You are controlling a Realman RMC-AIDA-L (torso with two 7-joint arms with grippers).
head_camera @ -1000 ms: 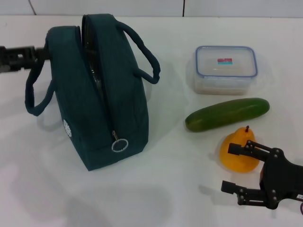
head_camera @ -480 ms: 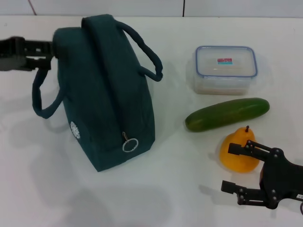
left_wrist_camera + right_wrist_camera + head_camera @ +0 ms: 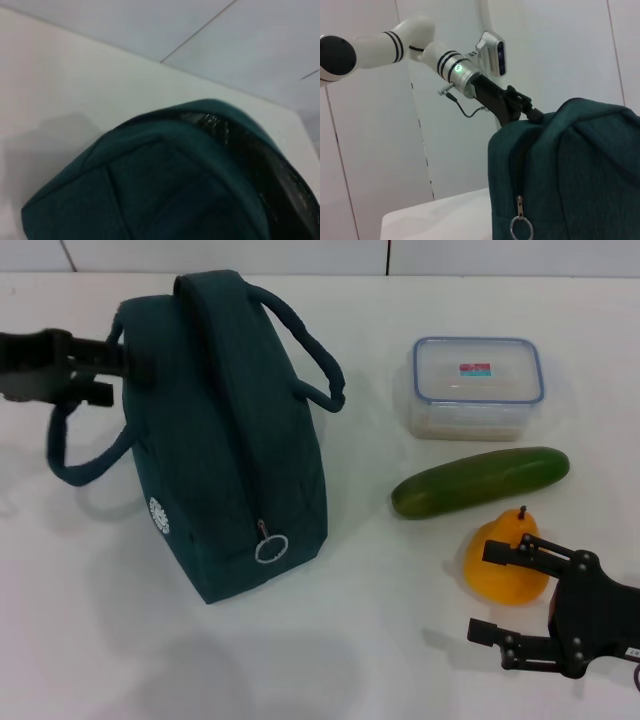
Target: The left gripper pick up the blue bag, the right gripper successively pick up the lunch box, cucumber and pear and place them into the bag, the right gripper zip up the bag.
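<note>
- Black left claw (image 3: 125, 358) is pressed against the top left edge of the bag (image 3: 225, 440); it is open, not clamped there.
- Teal bag stands upright on the white counter (image 3: 350, 640), its 2 handles out to either side, zipper ring (image 3: 270, 548) facing forward.
- Right claw (image 3: 492, 592) rests released at the near right, just beside the pear (image 3: 500, 560).
- Cucumber (image 3: 480, 481) lies between pear and lunch box (image 3: 477, 386).
</note>
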